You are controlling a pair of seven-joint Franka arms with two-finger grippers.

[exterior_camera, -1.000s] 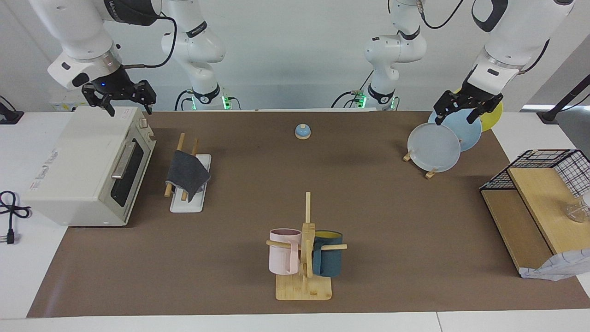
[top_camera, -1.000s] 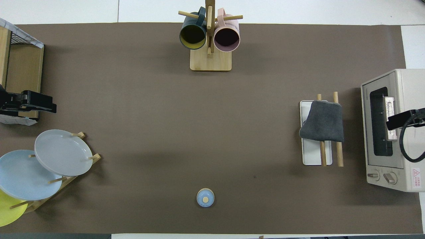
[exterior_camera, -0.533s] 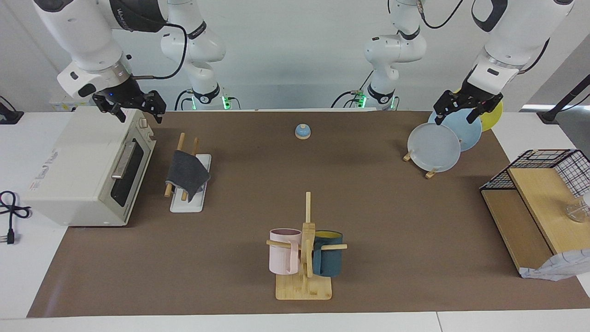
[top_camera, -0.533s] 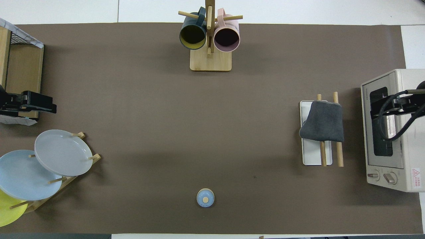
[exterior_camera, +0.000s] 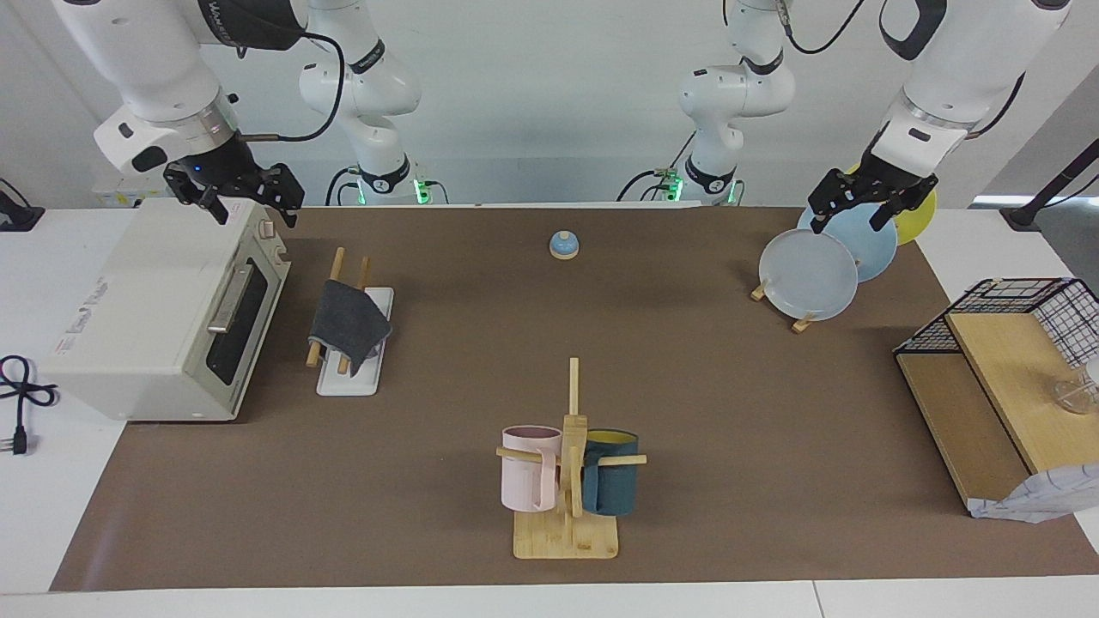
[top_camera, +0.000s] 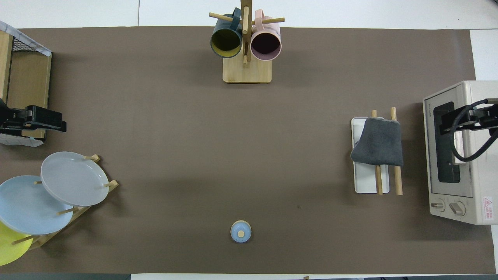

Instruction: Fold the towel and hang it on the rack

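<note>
The towel (exterior_camera: 347,323) (top_camera: 379,142) shows its dark grey face and hangs folded over the two wooden rods of the rack (exterior_camera: 345,383) (top_camera: 365,183), which stands beside the toaster oven. My right gripper (exterior_camera: 249,209) (top_camera: 448,122) hovers open and empty above the oven's top edge, apart from the towel. My left gripper (exterior_camera: 848,220) (top_camera: 60,121) hangs open and empty near the plate stand at the left arm's end of the table.
A toaster oven (exterior_camera: 159,313) (top_camera: 461,155) sits at the right arm's end. A plate stand with round plates (exterior_camera: 811,275), a small blue bell (exterior_camera: 563,245), a mug stand with pink and teal mugs (exterior_camera: 567,481) and a wooden shelf with a wire basket (exterior_camera: 1004,378) share the brown mat.
My right gripper has drifted a little over the toaster oven's top, staying open. The left arm, the towel and the rack have not moved.
</note>
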